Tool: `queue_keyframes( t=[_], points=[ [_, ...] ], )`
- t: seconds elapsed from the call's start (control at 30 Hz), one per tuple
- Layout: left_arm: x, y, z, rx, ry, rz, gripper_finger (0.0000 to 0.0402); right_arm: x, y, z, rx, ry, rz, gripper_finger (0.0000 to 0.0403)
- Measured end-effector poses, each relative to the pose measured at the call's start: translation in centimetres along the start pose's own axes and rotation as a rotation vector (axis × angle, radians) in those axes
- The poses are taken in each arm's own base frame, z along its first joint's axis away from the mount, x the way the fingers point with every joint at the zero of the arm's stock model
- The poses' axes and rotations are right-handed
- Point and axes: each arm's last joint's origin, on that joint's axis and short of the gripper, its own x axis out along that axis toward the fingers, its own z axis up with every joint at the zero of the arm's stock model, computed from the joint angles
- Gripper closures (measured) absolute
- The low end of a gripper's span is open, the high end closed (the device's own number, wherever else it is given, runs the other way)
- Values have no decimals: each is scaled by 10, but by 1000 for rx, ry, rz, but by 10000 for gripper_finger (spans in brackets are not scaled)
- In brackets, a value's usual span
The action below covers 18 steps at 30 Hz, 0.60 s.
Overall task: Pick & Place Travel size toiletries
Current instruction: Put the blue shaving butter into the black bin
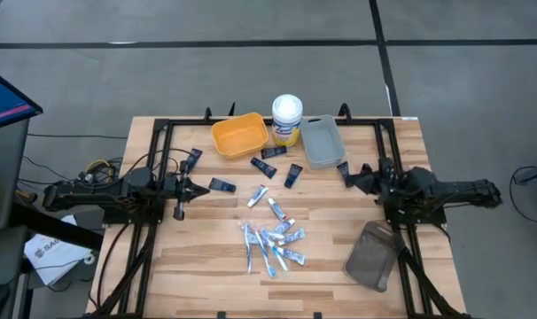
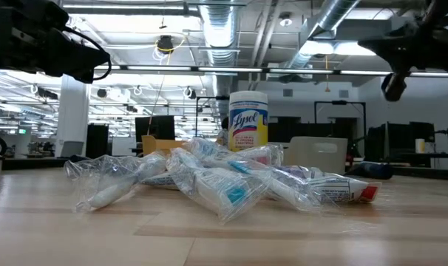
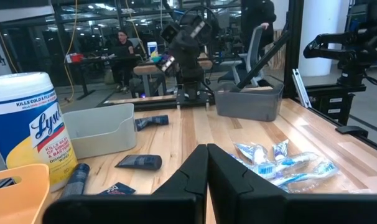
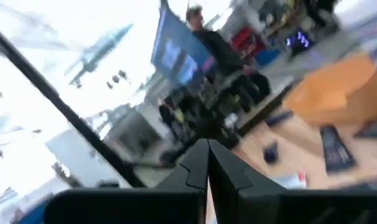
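The travel size toiletries lie loose on the wooden table. A heap of white-and-blue wrapped tubes [image 1: 273, 244] [image 2: 224, 181] [image 3: 282, 165] rests at the middle near side. Several flat dark navy packets [image 1: 221, 185] [image 3: 140, 162] are scattered farther back. My left gripper [image 1: 200, 188] [image 3: 207, 155] hovers shut above the table's left side, pointing level toward the right. My right gripper [image 1: 343, 168] [image 4: 207, 152] is shut above the right side, pointing toward the left, rolled to a slant. Neither touches anything.
An orange bin [image 1: 239, 135], a yellow white-lidded canister [image 1: 287, 120] [image 2: 248, 122] and a grey bin [image 1: 322, 140] stand along the far edge. A dark translucent bin [image 1: 373, 255] sits tilted at the near right. Black frame rails [image 1: 153, 177] run along both sides.
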Motion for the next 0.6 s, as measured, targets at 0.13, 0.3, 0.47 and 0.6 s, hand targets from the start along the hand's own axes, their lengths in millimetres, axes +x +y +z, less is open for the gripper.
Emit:
queue_keyframes(
  t=[0.13,0.3,0.47,0.6],
  points=[
    [0,0,1,0,-5,0,401,1,18,30,-71,-59,-134,403],
    [0,0,1,1,-14,-2,401,16,40,66,-261,32,-492,403],
    [0,0,2,1,-20,-1,401,52,48,86,-360,310,-866,403],
    [0,0,2,1,-24,0,401,69,46,96,-358,548,-1151,400]
  ],
)
